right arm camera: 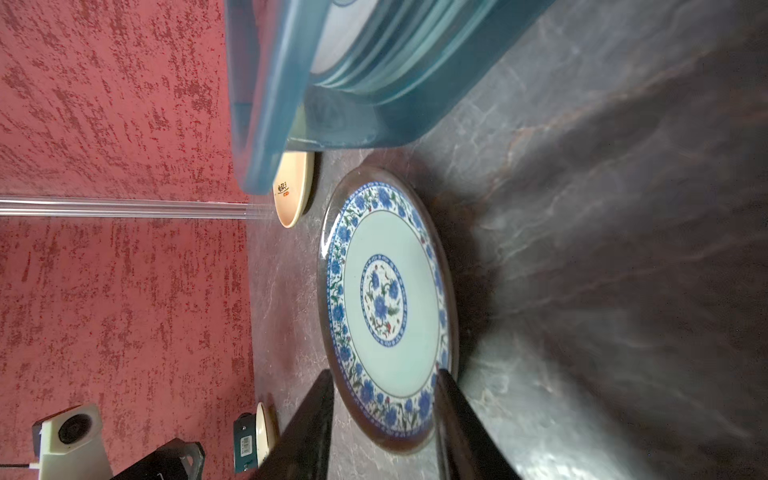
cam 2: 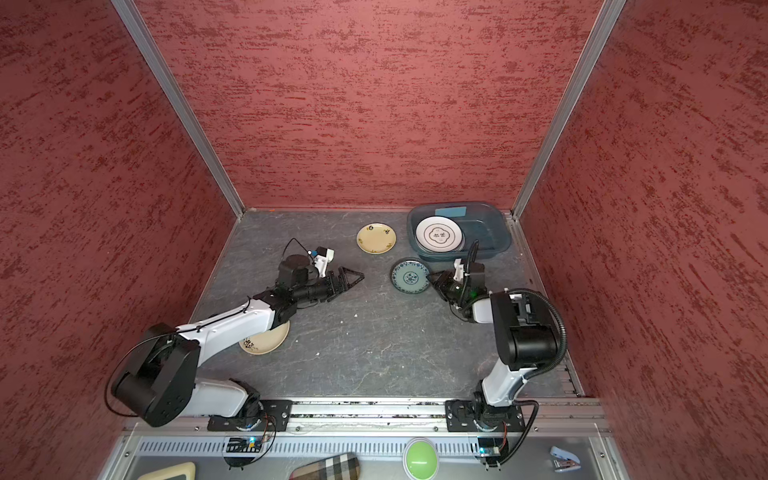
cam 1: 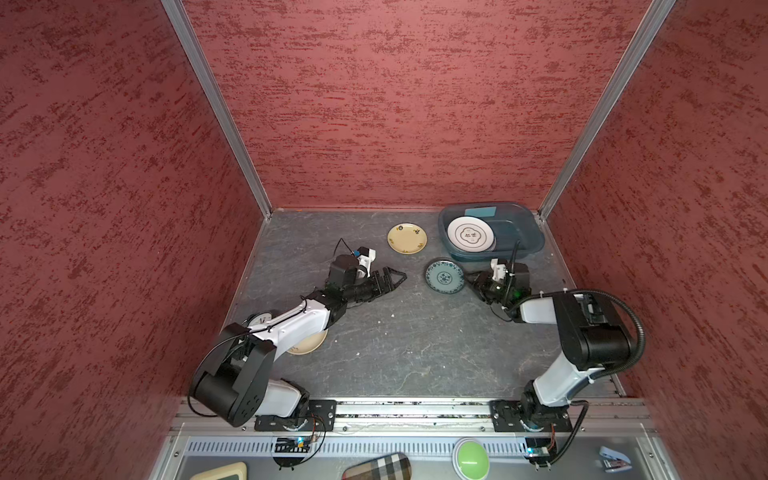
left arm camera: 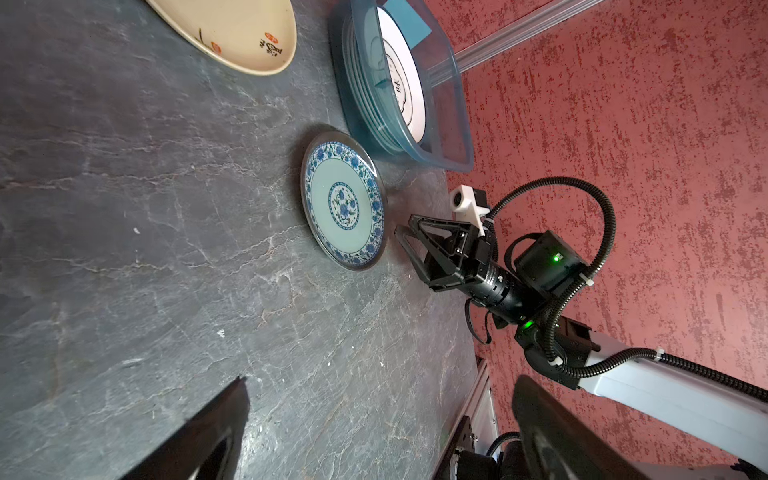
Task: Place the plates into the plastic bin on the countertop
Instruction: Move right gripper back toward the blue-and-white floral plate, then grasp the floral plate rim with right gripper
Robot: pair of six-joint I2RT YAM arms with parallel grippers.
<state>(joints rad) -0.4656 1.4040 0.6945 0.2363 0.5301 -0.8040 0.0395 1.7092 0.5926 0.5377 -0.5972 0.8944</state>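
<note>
A small teal patterned plate lies flat on the countertop, just in front of the plastic bin. My right gripper straddles this plate's near rim. One finger is against the rim and the other stands off it with a gap. A stack of plates topped by a white quatrefoil one sits in the bin. A cream plate lies left of the bin. Another cream plate is half hidden under my left arm. My left gripper hovers wide open and empty.
Red textured walls close in the back and both sides. An aluminium rail with both arm bases runs along the front edge. Beyond it sit a green round object and a checked item. A pale round thing shows under the left arm.
</note>
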